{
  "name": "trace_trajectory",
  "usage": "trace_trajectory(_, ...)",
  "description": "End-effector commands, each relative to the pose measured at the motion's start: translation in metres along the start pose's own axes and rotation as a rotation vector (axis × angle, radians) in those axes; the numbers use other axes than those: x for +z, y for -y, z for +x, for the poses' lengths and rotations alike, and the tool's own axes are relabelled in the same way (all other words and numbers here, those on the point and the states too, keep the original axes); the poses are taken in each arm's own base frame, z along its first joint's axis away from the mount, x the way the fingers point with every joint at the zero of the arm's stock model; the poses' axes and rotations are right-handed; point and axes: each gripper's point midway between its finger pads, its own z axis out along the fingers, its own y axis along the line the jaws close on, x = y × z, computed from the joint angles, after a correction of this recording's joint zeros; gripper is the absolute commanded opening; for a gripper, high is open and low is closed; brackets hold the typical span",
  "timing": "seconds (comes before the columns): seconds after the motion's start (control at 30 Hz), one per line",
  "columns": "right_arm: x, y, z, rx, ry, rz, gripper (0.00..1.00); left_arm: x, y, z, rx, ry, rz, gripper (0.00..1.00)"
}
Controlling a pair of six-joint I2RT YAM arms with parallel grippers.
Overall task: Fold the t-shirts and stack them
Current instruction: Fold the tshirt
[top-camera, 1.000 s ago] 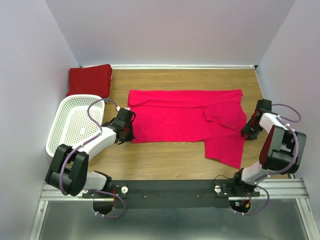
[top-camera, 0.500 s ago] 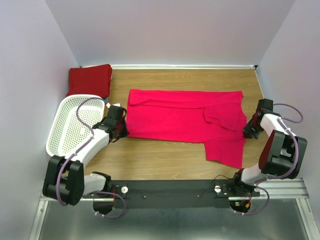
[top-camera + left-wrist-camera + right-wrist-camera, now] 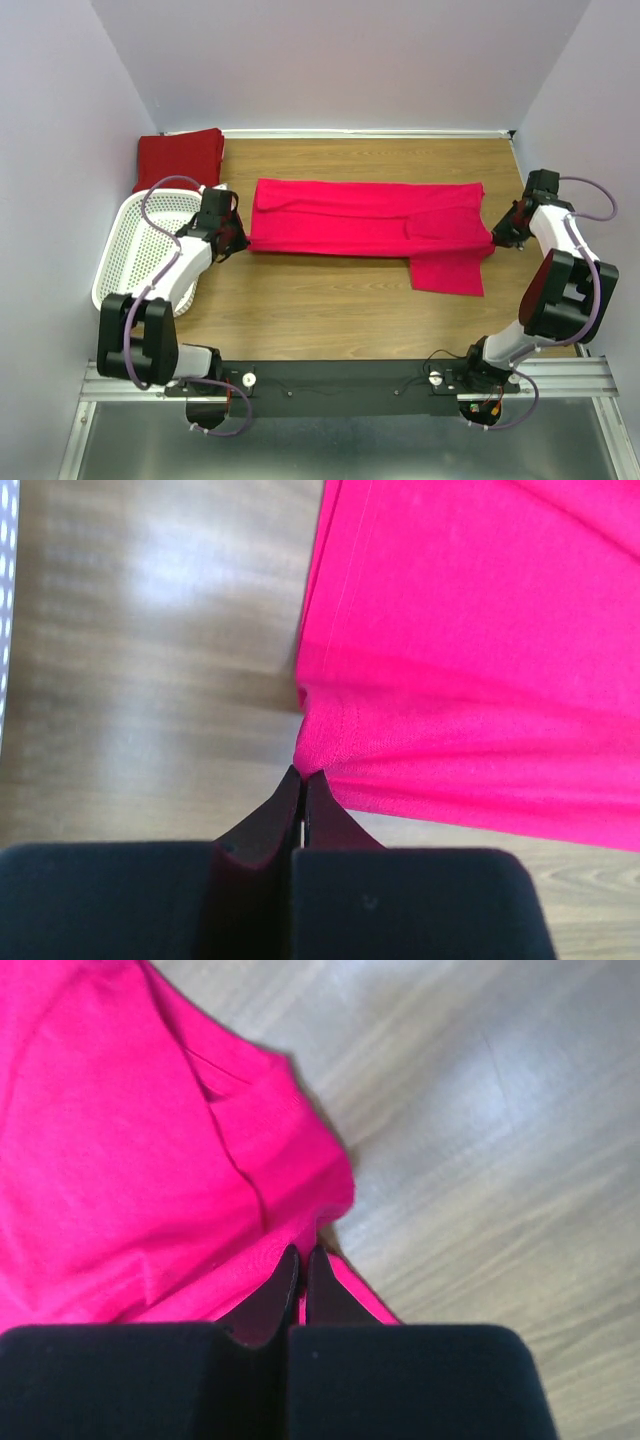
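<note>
The left gripper (image 3: pixel 303 780) pinches the pink shirt (image 3: pixel 360 225) at its left corner, fingers (image 3: pixel 268 825) pressed together on the cloth. The right gripper (image 3: pixel 303 1260) is clamped likewise on the right edge. The shirt lies stretched across the table (image 3: pixel 330 310) in a long band. A dark red shirt (image 3: pixel 180 157) sits folded at far left, behind the basket (image 3: pixel 130 250).

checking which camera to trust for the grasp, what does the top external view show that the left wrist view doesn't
Only top external: the folded darker red fabric t-shirt in the far left corner, and the right end effector at the right edge of the bright crimson-pink fabric t-shirt. Only left wrist: close up, the left end effector shut on a puckered hem corner. Both: that crimson-pink shirt, the left end effector and the wooden table.
</note>
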Motion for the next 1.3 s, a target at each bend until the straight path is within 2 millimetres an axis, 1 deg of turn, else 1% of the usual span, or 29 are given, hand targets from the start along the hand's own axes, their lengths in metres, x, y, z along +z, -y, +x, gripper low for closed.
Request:
trace_trajectory(0.0,0.003,-0.007,-0.022,-0.015,0.018,-0.021,0.01,0.01,-0.002,-0.023,0.011,0.034,-0.031,0.0)
trace_trajectory(0.03,0.008,-0.007,-0.022,-0.018,0.005,-0.016,0.01,0.019,-0.005,-0.022,0.01,0.023,-0.053,0.0)
trace_trajectory(0.07,0.009,-0.01,-0.028,-0.018,0.013,-0.02,0.01,0.023,-0.007,-0.023,0.016,0.017,-0.066,0.0)
trace_trajectory(0.1,0.01,-0.011,-0.03,-0.021,0.012,-0.019,0.01,0.024,-0.004,-0.033,0.019,0.033,-0.071,0.0)
trace_trajectory(0.13,0.013,-0.012,-0.032,-0.021,0.009,-0.019,0.01,0.032,-0.007,-0.031,0.021,0.014,-0.088,0.0)
trace_trajectory(0.17,0.015,-0.014,-0.035,-0.023,0.006,-0.023,0.01,0.033,-0.006,-0.041,0.021,0.036,-0.1,0.0)
trace_trajectory(0.23,0.017,-0.016,-0.04,-0.018,0.01,-0.025,0.01,0.037,-0.005,-0.048,0.021,0.046,-0.107,0.0)
trace_trajectory(0.27,0.023,-0.016,-0.039,-0.02,-0.003,-0.019,0.02,0.042,-0.004,-0.051,0.021,0.043,-0.111,0.0)
trace_trajectory(0.3,0.022,-0.023,-0.042,-0.02,-0.005,-0.049,0.02,0.045,-0.003,-0.053,0.021,0.041,-0.114,0.0)
trace_trajectory(0.33,0.023,-0.025,-0.042,-0.023,-0.008,-0.055,0.02,0.052,-0.005,-0.051,0.024,0.026,-0.125,0.0)
trace_trajectory(0.37,0.028,-0.026,-0.041,-0.022,-0.019,-0.051,0.02,0.055,-0.003,-0.055,0.025,0.03,-0.126,0.0)
trace_trajectory(0.43,0.03,-0.028,-0.045,-0.027,-0.016,-0.051,0.02,0.062,-0.004,-0.057,0.027,0.025,-0.137,0.0)
trace_trajectory(0.57,0.039,-0.025,-0.043,-0.034,-0.028,-0.026,0.03,0.079,-0.007,-0.054,0.039,-0.004,-0.157,0.0)
trace_trajectory(0.63,0.043,-0.023,-0.04,-0.037,-0.041,-0.02,0.03,0.084,-0.007,-0.056,0.041,-0.003,-0.158,0.0)
trace_trajectory(0.67,0.047,-0.017,-0.04,-0.04,-0.037,0.014,0.03,0.085,-0.005,-0.058,0.042,0.002,-0.156,0.0)
trace_trajectory(0.8,0.054,-0.011,-0.039,-0.03,-0.035,0.047,0.03,0.09,-0.003,-0.065,0.05,0.015,-0.156,0.0)
trace_trajectory(0.93,0.056,-0.013,-0.042,-0.025,-0.024,0.045,0.03,0.094,-0.002,-0.067,0.057,0.015,-0.161,0.0)
trace_trajectory(1.07,0.054,-0.012,-0.047,-0.025,-0.01,0.052,0.04,0.094,-0.001,-0.072,0.051,0.035,-0.159,0.0)
trace_trajectory(1.13,0.056,-0.012,-0.046,-0.028,-0.012,0.054,0.06,0.097,-0.004,-0.069,0.054,0.027,-0.17,0.0)
trace_trajectory(1.27,0.058,-0.012,-0.045,-0.025,-0.012,0.053,0.08,0.101,-0.005,-0.067,0.053,0.021,-0.179,0.0)
